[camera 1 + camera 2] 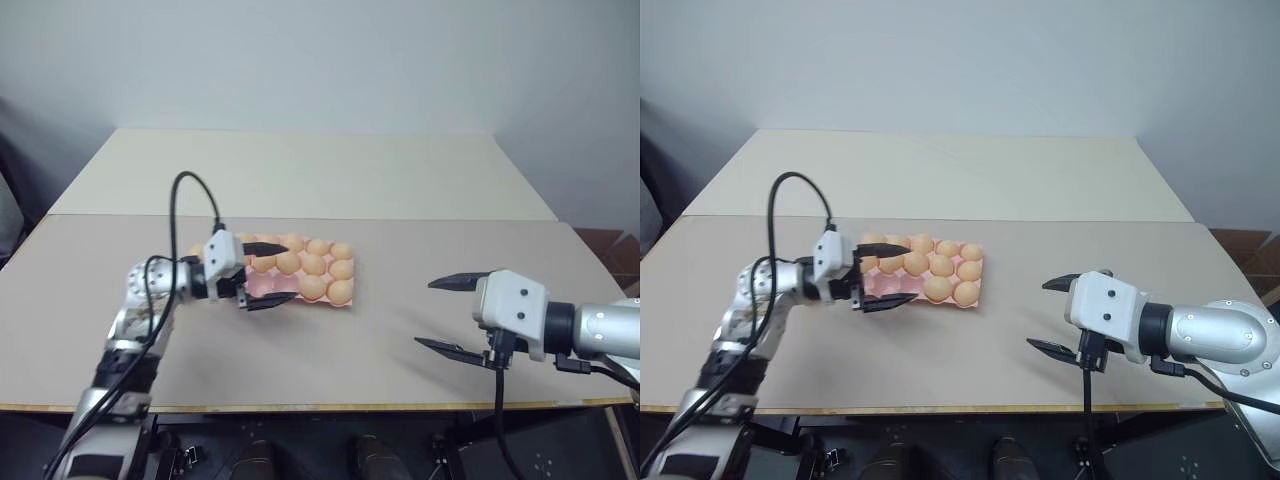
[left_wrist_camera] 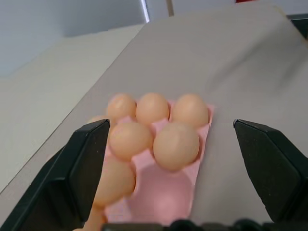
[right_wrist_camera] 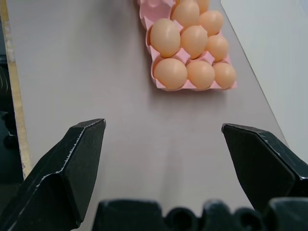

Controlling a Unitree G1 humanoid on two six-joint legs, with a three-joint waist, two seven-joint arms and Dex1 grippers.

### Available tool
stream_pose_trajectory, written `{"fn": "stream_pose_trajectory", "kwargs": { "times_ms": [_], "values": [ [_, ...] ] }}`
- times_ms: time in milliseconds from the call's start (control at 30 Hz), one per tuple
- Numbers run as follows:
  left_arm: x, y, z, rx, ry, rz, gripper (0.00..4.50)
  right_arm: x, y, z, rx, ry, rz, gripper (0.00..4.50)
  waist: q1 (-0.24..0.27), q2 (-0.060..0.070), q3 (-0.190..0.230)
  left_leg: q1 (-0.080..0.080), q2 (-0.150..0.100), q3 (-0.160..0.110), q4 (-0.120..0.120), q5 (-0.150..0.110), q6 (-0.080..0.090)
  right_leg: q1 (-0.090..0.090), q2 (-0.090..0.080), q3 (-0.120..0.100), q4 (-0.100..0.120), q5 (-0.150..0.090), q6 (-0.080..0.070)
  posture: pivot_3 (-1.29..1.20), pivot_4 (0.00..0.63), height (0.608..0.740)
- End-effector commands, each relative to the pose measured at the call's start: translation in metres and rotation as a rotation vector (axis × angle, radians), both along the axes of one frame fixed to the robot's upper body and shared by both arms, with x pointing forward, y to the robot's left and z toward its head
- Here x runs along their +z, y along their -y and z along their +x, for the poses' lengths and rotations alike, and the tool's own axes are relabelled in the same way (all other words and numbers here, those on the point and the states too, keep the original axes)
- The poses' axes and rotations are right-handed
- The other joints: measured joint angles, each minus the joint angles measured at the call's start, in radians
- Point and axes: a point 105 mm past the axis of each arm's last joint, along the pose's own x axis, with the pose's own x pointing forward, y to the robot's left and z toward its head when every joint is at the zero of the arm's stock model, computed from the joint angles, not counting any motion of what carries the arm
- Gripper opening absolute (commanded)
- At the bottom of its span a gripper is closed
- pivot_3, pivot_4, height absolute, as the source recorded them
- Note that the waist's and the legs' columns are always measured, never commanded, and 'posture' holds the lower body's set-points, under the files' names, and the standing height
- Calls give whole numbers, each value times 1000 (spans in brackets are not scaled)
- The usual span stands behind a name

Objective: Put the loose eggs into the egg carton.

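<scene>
fingers: left gripper (image 1: 262, 273) spread wide, empty, right gripper (image 1: 452, 313) too | egg carton (image 1: 345, 298) at table's 12 o'clock, eggs (image 1: 313, 286) seated | lift clear without nudging them

The two head views look forward and down from above over the table (image 1: 300, 330), sharing the pink egg carton (image 1: 352, 290) at its middle, while each wrist camera looks low along its own black fingers at that same carton, the left very near, the right farther off.
</scene>
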Motion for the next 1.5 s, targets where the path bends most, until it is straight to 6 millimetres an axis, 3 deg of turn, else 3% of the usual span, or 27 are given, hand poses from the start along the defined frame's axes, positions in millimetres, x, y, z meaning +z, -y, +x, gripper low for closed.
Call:
{"fn": "stream_pose_trajectory", "kwargs": {
  "times_ms": [33, 200, 333, 633, 1000, 1200, 1500],
  "values": [
    [18, -22, -17, 106, 65, 12, 4480, 13, -8, -2, 68, 48, 19, 4500, -1, 0, 0, 1, 0, 0, 0, 0, 0, 1, 0, 0, 0, 0, 0, 0, 150, 740],
    [18, -57, -48, 295, 60, 47, 4480, 13, -13, 3, 137, 30, 15, 4500, 0, 0, 0, 1, 0, 1, 0, 0, 0, 1, -1, 0, -1, -4, -6, 0, 150, 740],
    [18, -73, -62, 405, 66, 56, 4480, 13, -15, 10, 178, 25, 8, 4500, 9, 0, 0, 1, 0, 1, 0, 0, 0, 1, -2, -1, 0, -4, -6, 0, 150, 740],
    [11, -93, -71, 551, 43, 54, 4480, 15, -20, 19, 241, 25, -3, 4500, 12, 0, 0, 1, 0, 2, -1, 0, 0, 0, -2, -1, -1, -4, -6, 0, 150, 740],
    [-1, -106, -28, 645, -3, -37, 4480, 37, -27, 3, 298, 53, 36, 4500, 18, 0, 0, 1, 0, 3, -1, 0, 0, -1, -2, -1, -1, -4, -7, 0, 150, 740],
    [-12, -108, 3, 681, -88, -106, 4480, 33, -23, 1, 258, 39, 7, 4500, 25, 0, 0, 1, 0, 3, -1, 0, 0, -1, -1, -1, 0, -3, -7, 0, 150, 740],
    [-31, -103, 19, 663, -139, -68, 4480, 30, -19, -2, 217, 25, -3, 4500, 25, -1, -1, 0, 0, 3, -1, 0, 0, -1, -2, -1, 0, -3, -6, 0, 150, 740]
  ]
}}
